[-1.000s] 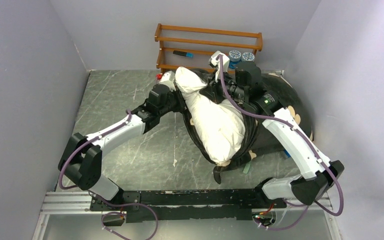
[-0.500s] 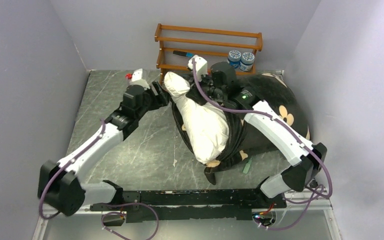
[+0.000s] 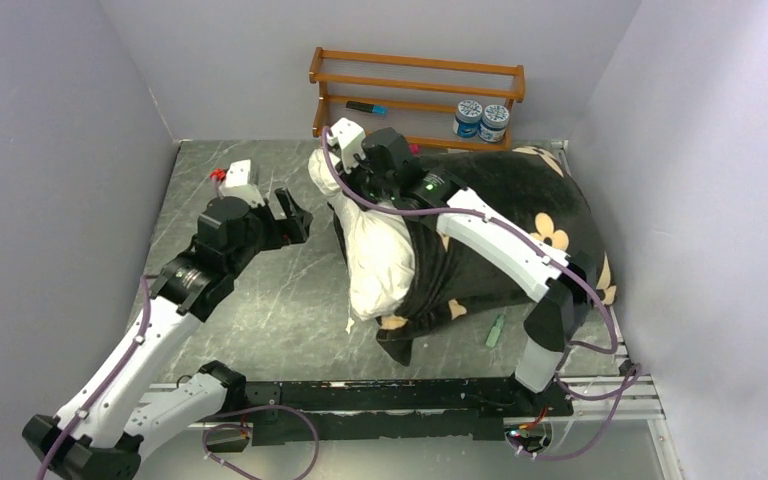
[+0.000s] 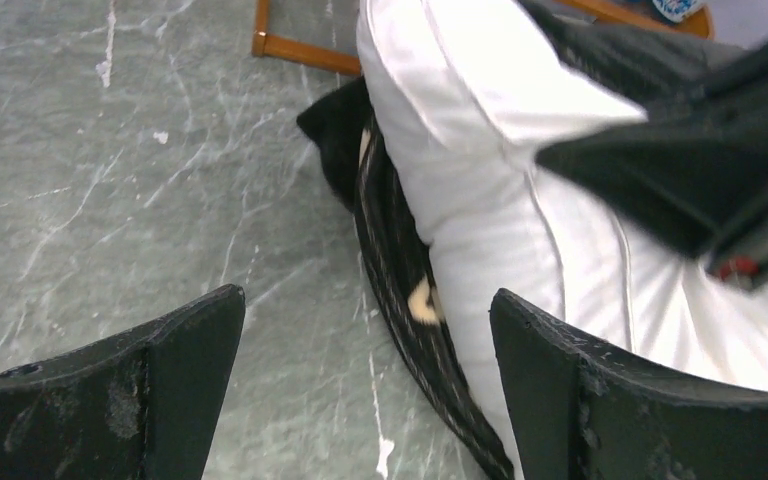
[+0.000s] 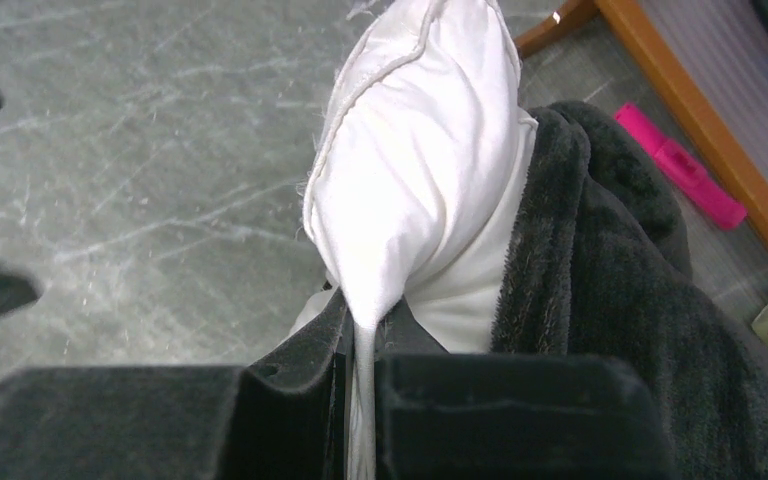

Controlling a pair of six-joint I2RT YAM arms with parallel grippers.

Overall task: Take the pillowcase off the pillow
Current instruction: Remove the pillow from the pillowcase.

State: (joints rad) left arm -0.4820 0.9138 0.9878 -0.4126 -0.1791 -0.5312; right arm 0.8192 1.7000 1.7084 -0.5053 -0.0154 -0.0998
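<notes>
The pillow (image 3: 375, 250) lies across the middle of the surface (image 3: 260, 290). Its far and left parts are bare, while its right side is sunk in the pillowcase (image 3: 505, 225), which is heaped toward the right wall under the right arm. The right end effector (image 5: 360, 335) is pressed together on the pillow's far corner. It pinches the white fabric into a thin fold and holds that corner raised off the surface, close to the wooden rack (image 3: 415, 75). This hold probably serves to draw the cushion leftward out of the cover's mouth. The left end effector (image 3: 290, 213) hangs just left of the pillow, spread wide and holding nothing. Its wrist view faces the black hem where it curls under the pillow's left edge, so it seems placed to take either that hem or the cushion itself. Roughly half the cover appears yet to come off.
</notes>
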